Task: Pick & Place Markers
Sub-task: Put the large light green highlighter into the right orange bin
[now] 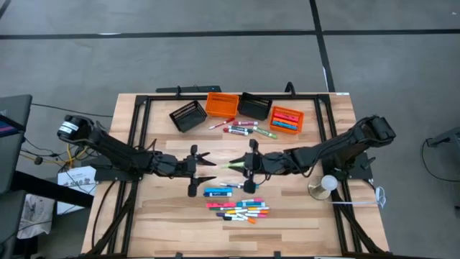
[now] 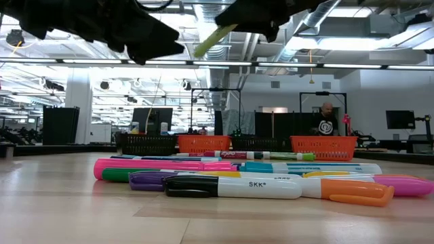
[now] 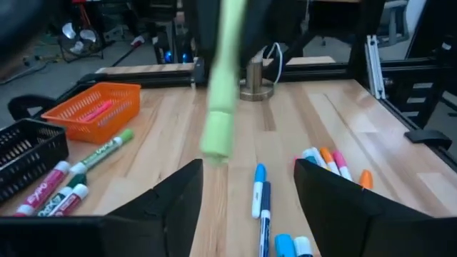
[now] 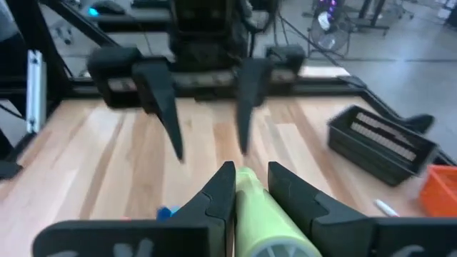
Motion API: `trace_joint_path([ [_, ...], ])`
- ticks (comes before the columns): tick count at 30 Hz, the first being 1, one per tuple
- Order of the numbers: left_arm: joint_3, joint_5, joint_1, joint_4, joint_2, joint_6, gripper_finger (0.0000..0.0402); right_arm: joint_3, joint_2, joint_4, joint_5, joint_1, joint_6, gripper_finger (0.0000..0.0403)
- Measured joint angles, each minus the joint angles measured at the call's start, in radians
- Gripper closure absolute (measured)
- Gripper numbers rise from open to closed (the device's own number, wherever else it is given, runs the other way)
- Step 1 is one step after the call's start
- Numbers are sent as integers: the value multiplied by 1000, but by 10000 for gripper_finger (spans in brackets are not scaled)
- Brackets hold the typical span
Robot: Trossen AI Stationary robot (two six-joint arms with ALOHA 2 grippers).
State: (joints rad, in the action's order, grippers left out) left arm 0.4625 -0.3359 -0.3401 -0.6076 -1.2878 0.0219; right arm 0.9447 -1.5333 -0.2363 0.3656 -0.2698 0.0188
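The light-green marker (image 1: 233,165) is held above the bench (image 1: 172,216) centre, clamped in the right jaws (image 1: 248,165). The left jaws (image 1: 204,161) stand apart, facing its free end, suggesting a handover.

A light wooden table (image 1: 165,216) carries everything. Loose markers (image 1: 241,208) lie near its front. Two black bins (image 1: 188,115) and two orange bins (image 1: 286,119) sit toward its back.

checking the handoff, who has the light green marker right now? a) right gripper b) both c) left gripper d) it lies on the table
a: the right gripper is shut on the green marker, while the left gripper stands open with the marker's tip just short of its fingers, untouched.
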Motion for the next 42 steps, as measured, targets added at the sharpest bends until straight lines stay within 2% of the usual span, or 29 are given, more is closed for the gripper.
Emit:
trace_joint_path([
  [4, 0, 4, 26, 73, 69, 5, 179, 0, 75, 107, -2, 25, 0, 346],
  [10, 0, 20, 143, 136, 133, -11, 181, 0, 206, 249, -8, 75, 17, 346],
  [17, 0, 150, 239, 137, 94, -106, 181, 0, 335, 508, 1, 178, 104, 346],
  [27, 0, 152, 243, 128, 49, -107, 181, 0, 376, 830, 30, 356, 249, 346],
  [30, 0, 151, 243, 128, 50, -107, 181, 0, 369, 883, 80, 401, 305, 346],
  [35, 0, 151, 241, 128, 50, -109, 181, -4, 369, 937, 87, 487, 372, 346],
  [39, 0, 151, 240, 128, 50, -109, 181, -53, 369, 932, 87, 561, 439, 346],
  [42, 0, 151, 240, 128, 50, -109, 181, -119, 372, 859, 82, 619, 473, 346],
])
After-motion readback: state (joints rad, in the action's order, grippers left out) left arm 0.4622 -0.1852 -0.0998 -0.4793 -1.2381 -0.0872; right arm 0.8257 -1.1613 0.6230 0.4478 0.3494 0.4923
